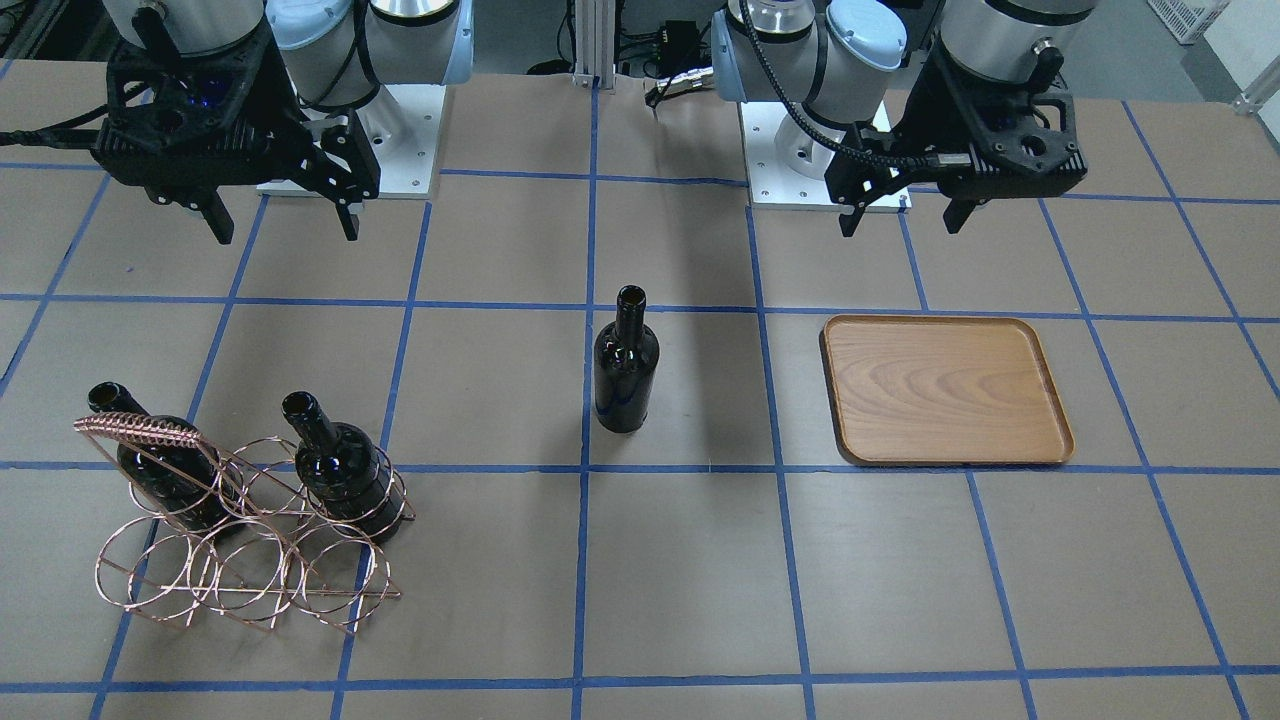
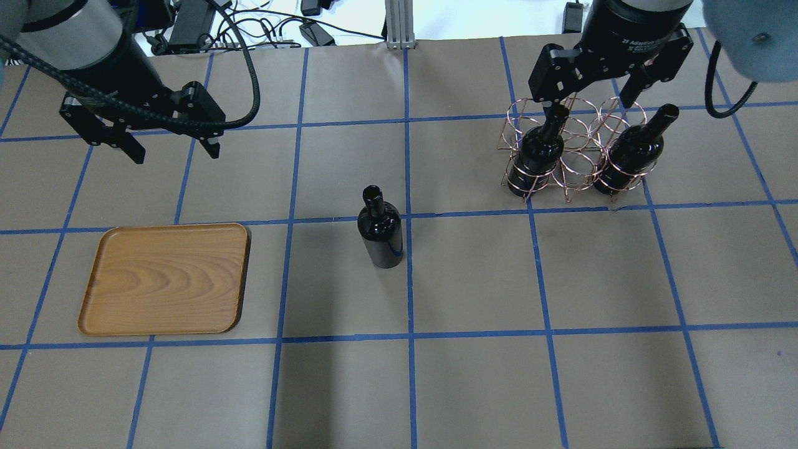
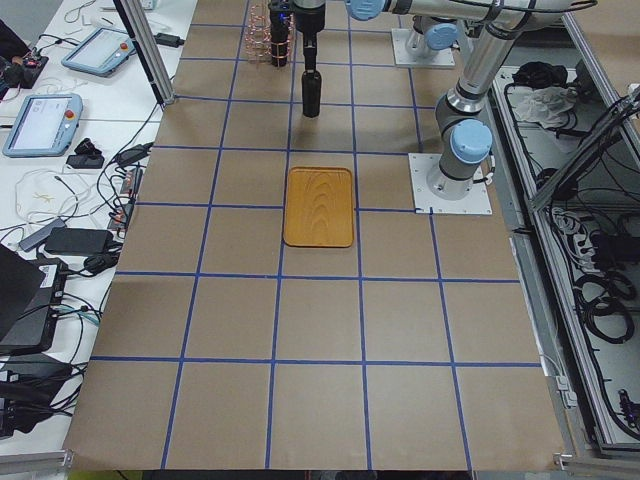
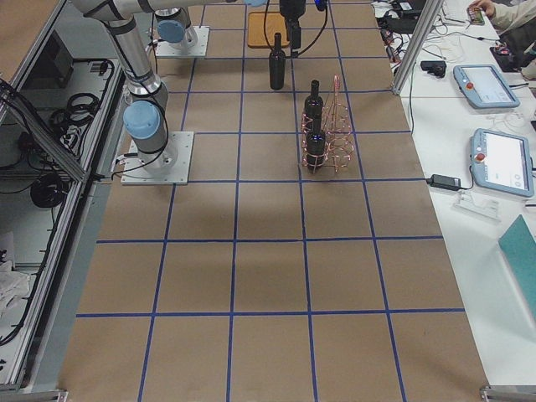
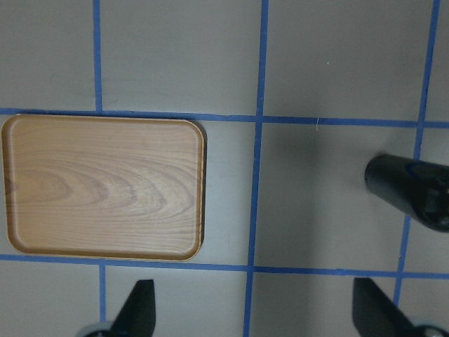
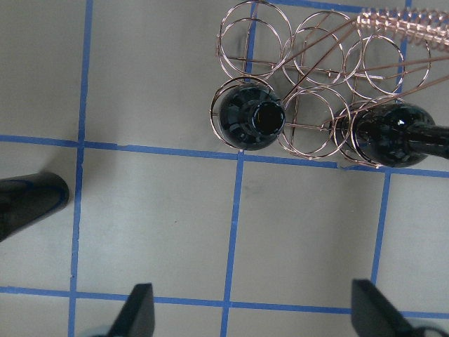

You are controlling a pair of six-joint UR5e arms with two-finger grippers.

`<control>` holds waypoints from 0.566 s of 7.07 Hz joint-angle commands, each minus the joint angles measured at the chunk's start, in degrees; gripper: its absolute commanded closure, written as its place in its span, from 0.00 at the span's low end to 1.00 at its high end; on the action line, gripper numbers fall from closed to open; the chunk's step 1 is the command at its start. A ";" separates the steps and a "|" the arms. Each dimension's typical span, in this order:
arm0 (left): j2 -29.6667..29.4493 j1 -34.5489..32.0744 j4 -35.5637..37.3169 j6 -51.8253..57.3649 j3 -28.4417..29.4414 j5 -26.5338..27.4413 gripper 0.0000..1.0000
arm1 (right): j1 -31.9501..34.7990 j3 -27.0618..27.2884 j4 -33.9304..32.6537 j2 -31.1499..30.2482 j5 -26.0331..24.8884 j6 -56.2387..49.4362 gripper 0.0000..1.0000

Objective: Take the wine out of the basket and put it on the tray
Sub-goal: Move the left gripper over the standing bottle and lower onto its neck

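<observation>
From the front, a wine (image 1: 626,365) stands upright alone mid-counter (image 1: 700,580) just beside a tape line (image 1: 583,560). It is between the basket (image 1: 240,570), whose rings wrap two more bottles (image 1: 343,470), and the tray (image 1: 945,392), and touches neither. Overhead, the left claw (image 2: 174,153) hangs released and empty beyond the tray, and the right claw (image 2: 588,103), likewise spread and empty, hangs by the basket's far edge near the bottle necks. The right wrist view shows the coiled handle (image 6: 403,21) slanting just beside one racked bottle.
</observation>
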 commanded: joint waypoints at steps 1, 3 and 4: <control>-4.29 -8.30 6.95 -9.62 0.02 -0.81 0.00 | -0.06 0.10 -0.18 -0.03 0.07 -0.05 0.00; -9.21 -14.29 9.33 -15.25 0.55 -0.89 0.00 | 0.03 0.10 0.16 -0.03 -0.02 -0.05 0.00; -11.24 -17.45 9.43 -19.80 0.81 -0.98 0.00 | -0.05 0.10 0.17 -0.03 -0.02 -0.05 0.00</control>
